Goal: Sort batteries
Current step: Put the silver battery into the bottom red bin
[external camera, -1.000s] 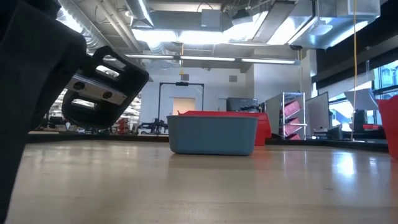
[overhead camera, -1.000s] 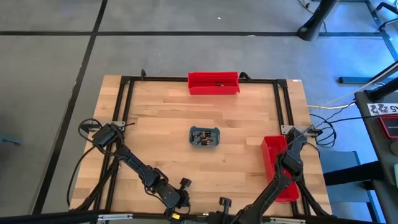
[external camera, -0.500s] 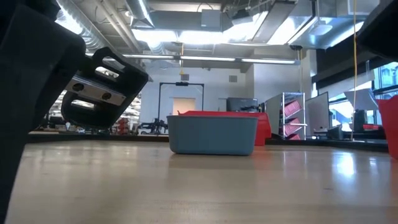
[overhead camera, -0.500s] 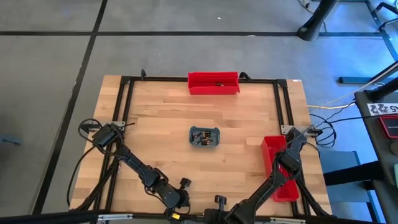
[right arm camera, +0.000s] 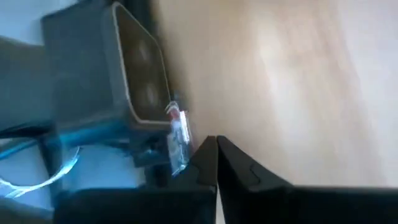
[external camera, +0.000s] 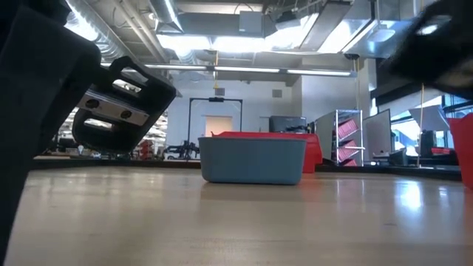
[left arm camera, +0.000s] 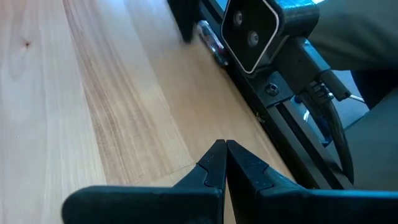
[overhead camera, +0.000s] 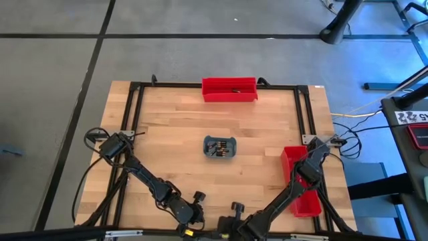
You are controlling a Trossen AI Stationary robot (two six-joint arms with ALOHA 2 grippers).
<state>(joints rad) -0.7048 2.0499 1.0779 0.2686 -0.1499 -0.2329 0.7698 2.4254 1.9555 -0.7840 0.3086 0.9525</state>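
1. At the middle of the high view, the small grey-blue rounded plastic tray (overhead camera: 219,146) is sitting on the pale wooden table (overhead camera: 174,127), holding the tiny dark and coppery cylindrical batteries (overhead camera: 215,147) in a loose heap.
2. Near the lower left of the same view, the left gripper (left arm camera: 224,163) is resting low by the table's black frame rail, its two dark fingers pressed together on nothing.
3. At the bottom centre, the right gripper (right arm camera: 215,155) is likewise pressed together and empty, sitting low by the near rail, well to the left of the long red rectangular plastic bin (overhead camera: 297,179) on the right.
4. At top centre, a second long red rectangular plastic bin (overhead camera: 229,89) is lying against the far rail, with one small dark item visible inside.
5. My judgement: the step in hand is a first reach to the tray. Doing it well calls for spreading the fingers before descending, coming straight down over one battery at the heap's edge, and pinching across its length, since such small cylinders could roll or slip out.
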